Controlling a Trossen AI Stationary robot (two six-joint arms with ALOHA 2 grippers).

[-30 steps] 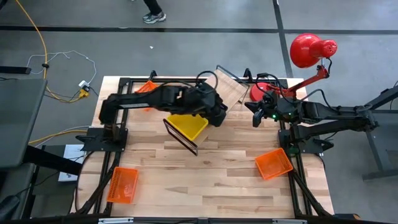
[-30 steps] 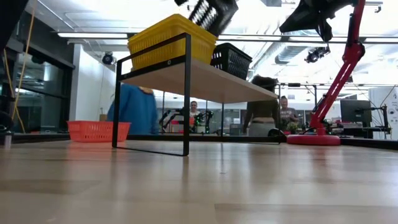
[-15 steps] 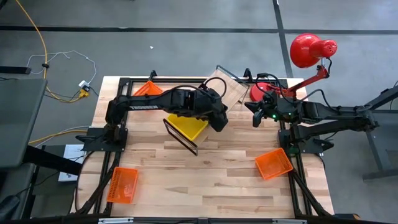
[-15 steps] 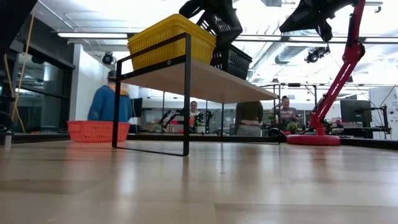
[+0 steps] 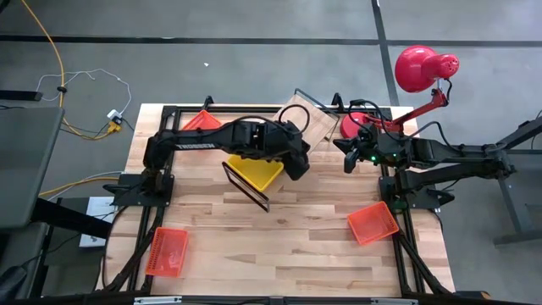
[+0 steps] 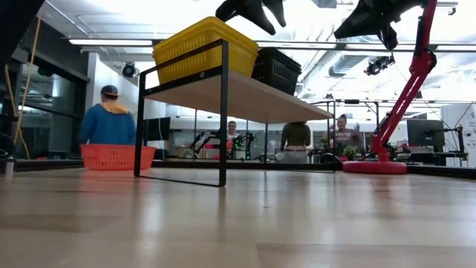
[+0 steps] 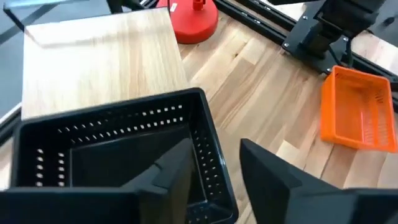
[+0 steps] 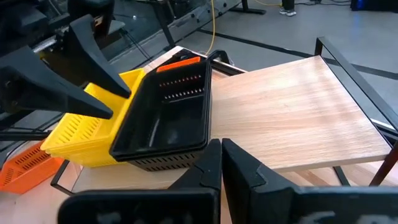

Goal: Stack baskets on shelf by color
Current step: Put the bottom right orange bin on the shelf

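Observation:
A black basket (image 8: 165, 124) rests by its bottom on the light-wood shelf (image 8: 292, 112), right beside a yellow basket (image 8: 81, 137) at the shelf's end. In the low view the black basket (image 6: 277, 71) and the yellow basket (image 6: 204, 48) stand side by side on the shelf (image 6: 245, 93). My left gripper (image 6: 262, 11) hangs open just above the black basket, clear of it. In the left wrist view its fingers (image 7: 216, 144) stand over the basket's end wall (image 7: 205, 124). My right gripper (image 5: 347, 157) waits shut at the right, beside the shelf.
Orange baskets lie on the table at the near left (image 5: 167, 252), the near right (image 5: 373, 222) and the far left (image 5: 201, 120). A red lamp (image 5: 423, 66) stands on its round base (image 5: 356, 123) at the far right. People move in the room behind.
My left gripper has come down with a black basket and set it on a black one on the shelf next to the yellow basket. It has then opened and let go; the basket stays on the shelf.

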